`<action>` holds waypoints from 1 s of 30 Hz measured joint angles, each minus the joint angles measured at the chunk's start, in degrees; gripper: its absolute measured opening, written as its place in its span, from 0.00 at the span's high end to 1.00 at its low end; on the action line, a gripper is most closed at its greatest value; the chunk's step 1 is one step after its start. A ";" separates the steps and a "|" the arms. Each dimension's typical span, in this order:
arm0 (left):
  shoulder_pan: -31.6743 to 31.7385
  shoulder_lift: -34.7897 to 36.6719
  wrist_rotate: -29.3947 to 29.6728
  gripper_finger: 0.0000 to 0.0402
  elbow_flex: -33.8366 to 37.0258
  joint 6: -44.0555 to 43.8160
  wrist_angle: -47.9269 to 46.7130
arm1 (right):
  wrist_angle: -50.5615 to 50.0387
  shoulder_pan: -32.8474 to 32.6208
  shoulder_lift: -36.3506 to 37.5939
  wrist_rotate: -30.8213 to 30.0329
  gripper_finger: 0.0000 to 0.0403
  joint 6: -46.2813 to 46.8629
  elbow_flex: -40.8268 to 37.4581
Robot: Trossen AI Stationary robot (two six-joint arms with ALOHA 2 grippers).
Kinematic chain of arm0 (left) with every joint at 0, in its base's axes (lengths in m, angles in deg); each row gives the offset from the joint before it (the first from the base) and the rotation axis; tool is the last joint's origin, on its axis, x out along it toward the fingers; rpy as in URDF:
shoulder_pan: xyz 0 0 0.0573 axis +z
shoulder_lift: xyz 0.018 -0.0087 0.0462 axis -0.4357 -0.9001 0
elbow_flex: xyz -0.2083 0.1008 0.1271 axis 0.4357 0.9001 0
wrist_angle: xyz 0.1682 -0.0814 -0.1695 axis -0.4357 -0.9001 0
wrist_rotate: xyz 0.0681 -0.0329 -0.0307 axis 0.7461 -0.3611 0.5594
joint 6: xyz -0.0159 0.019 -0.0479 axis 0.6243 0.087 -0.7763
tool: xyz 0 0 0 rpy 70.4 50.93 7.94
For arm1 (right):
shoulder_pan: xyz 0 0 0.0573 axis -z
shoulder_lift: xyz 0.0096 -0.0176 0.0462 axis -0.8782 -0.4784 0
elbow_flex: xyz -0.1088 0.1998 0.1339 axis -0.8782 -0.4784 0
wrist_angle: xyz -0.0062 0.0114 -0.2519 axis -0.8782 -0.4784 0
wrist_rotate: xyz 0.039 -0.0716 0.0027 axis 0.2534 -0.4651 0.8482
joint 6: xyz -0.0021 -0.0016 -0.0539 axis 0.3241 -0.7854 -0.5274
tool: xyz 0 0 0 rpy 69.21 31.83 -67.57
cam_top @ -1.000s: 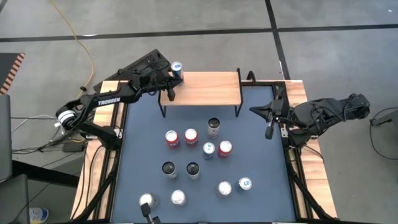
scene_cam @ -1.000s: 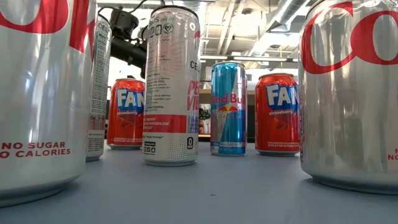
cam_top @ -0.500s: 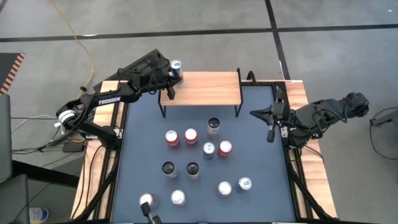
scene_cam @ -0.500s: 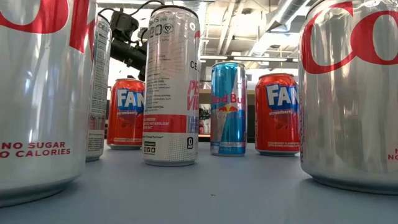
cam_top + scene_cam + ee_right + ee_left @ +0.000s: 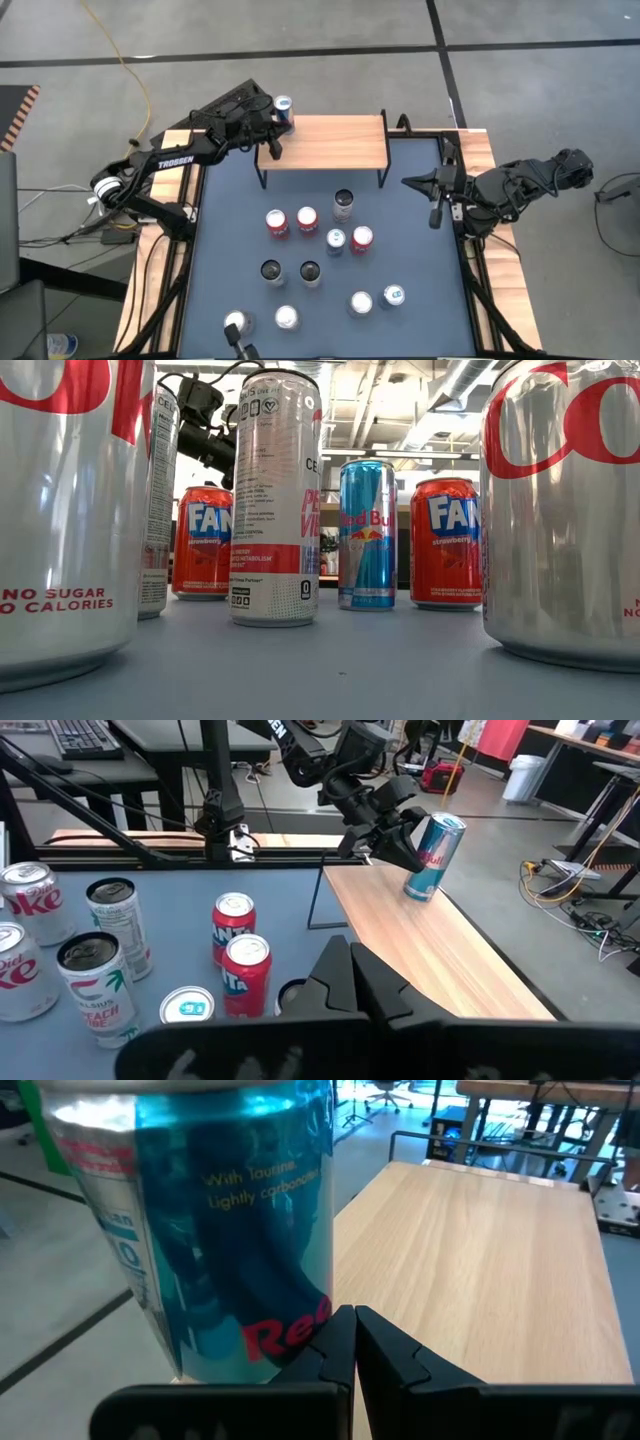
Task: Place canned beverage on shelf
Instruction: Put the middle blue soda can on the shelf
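My left gripper (image 5: 272,127), fingers pressed together, sits just beside the blue can (image 5: 284,108) standing on the shelf (image 5: 330,143); right gripper (image 5: 432,196) closed, waiting.

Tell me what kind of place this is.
Probably a robotics lab or open office workshop. A bare grey concrete floor surrounds the dark-topped work table, exposed ceiling ducts run overhead, and rolling office chairs stand in the background.
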 joint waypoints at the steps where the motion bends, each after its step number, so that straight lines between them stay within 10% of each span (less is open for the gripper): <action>1: 0.00 0.00 0.02 1.00 0.00 0.02 0.04 | 0.08 0.00 0.00 -0.02 1.00 0.00 0.00; 30: 0.28 -0.02 2.92 1.00 -0.69 2.33 0.49 | 0.94 0.17 -4.09 -0.36 1.00 -0.07 -0.04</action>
